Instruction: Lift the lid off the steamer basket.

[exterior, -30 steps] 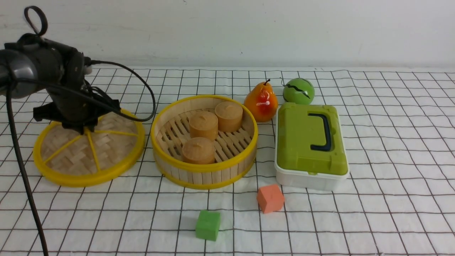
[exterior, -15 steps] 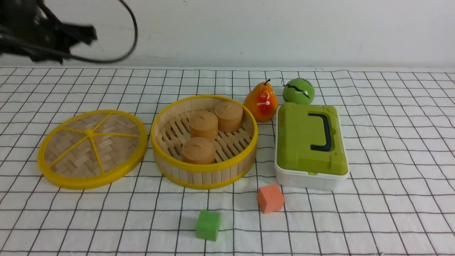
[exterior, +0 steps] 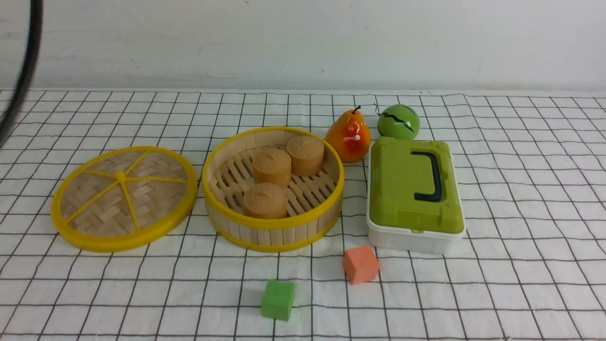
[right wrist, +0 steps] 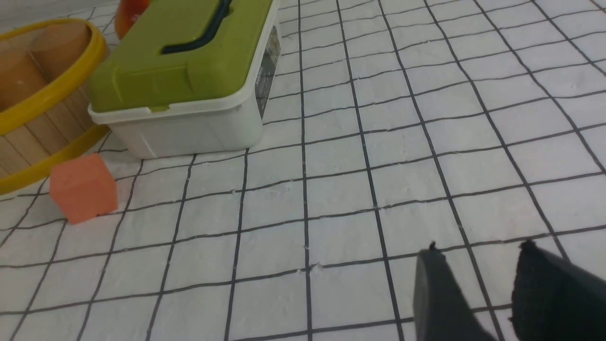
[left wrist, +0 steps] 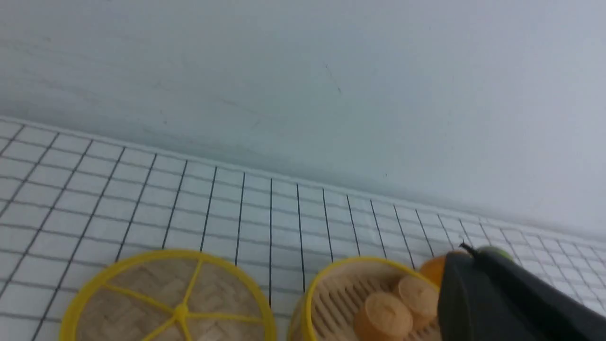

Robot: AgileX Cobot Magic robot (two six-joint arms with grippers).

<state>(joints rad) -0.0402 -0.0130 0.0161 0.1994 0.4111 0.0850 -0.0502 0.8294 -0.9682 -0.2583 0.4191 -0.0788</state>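
My left hand [left wrist: 473,265], closed on nothing, hangs above the surface [exterior: 521,284]. The lid [exterior: 124,198] lies flat below and ahead of it, off and just beside the open steamer basket [exterior: 272,233]. My right hand [right wrist: 478,247], fingers apart, sits farther off, past the basket.

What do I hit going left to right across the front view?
lid → steamer basket → pear → green-lidded box. Left out because their spans overlap these: green cube, orange cube, green ball.
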